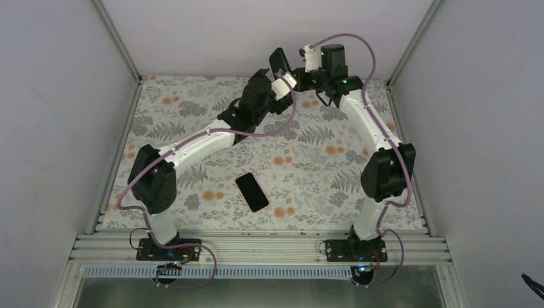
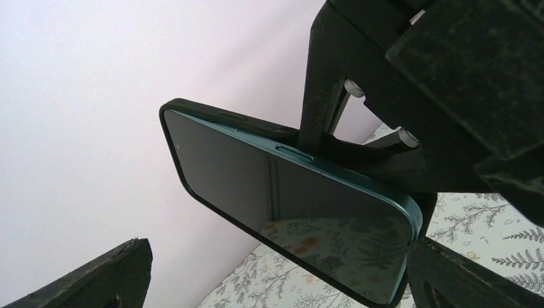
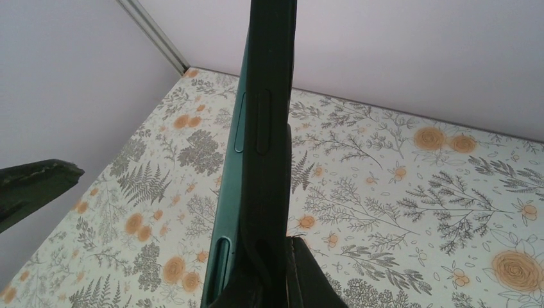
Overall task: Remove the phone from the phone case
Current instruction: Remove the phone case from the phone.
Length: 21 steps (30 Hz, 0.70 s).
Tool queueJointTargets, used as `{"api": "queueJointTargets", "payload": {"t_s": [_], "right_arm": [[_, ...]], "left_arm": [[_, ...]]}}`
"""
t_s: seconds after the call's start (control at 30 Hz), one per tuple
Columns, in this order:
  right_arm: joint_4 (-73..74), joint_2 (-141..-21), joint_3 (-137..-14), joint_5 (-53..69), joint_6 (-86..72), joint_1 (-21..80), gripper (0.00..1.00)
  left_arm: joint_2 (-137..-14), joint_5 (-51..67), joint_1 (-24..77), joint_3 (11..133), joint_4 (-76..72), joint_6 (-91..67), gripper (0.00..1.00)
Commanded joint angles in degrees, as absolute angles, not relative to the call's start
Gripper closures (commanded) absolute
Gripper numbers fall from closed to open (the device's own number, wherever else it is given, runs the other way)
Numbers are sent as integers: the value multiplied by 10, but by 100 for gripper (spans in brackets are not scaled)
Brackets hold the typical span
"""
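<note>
I have both arms meeting at the upper centre of the overhead frame, with the work lifted off the flowered table (image 1: 321, 173) near the back wall. The right gripper (image 3: 272, 277) is clamped on the phone case (image 2: 215, 110). In its wrist view the case stands edge-on from the bottom centre to the top of the frame, with one finger (image 3: 306, 276) pressed against its right side. The other finger is hidden behind the case, so I take the grip as closed rather than see it whole. The phone (image 2: 282, 212) is teal-edged and dark-screened, and it sits in the case but not flush. In the left wrist view its teal side rises above the case rim along the right half of the frame, while the black rim wraps its upper left end. In the right wrist view the teal body leans away from the case toward the lower left. The left gripper (image 2: 279, 247) is spread wide, its fingers at the lower left and lower right corners of its own view. The phone's lower corner is just beside the right-hand finger (image 2: 462, 276), and I cannot tell whether they touch. A dark slab (image 1: 251, 191) shaped like a phone lies flat on the table at lower centre of the overhead frame, well apart from both grippers.
</note>
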<state>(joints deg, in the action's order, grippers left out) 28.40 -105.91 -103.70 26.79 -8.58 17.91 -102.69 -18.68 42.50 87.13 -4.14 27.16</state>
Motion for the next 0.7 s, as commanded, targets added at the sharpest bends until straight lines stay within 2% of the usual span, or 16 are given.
{"api": "queueJointTargets", "payload": {"t_s": [0.0, 0.37, 0.67], "right_arm": [[255, -1056, -1058, 295, -96, 196, 97], [255, -1071, -1066, 284, -98, 196, 97], [253, -1064, -1061, 287, -100, 196, 97]], "left_arm": [[-1027, -162, 424, 889, -39, 246, 2], [-994, -162, 423, 870, -47, 237, 2], [-1024, -210, 415, 875, -63, 247, 2]]}}
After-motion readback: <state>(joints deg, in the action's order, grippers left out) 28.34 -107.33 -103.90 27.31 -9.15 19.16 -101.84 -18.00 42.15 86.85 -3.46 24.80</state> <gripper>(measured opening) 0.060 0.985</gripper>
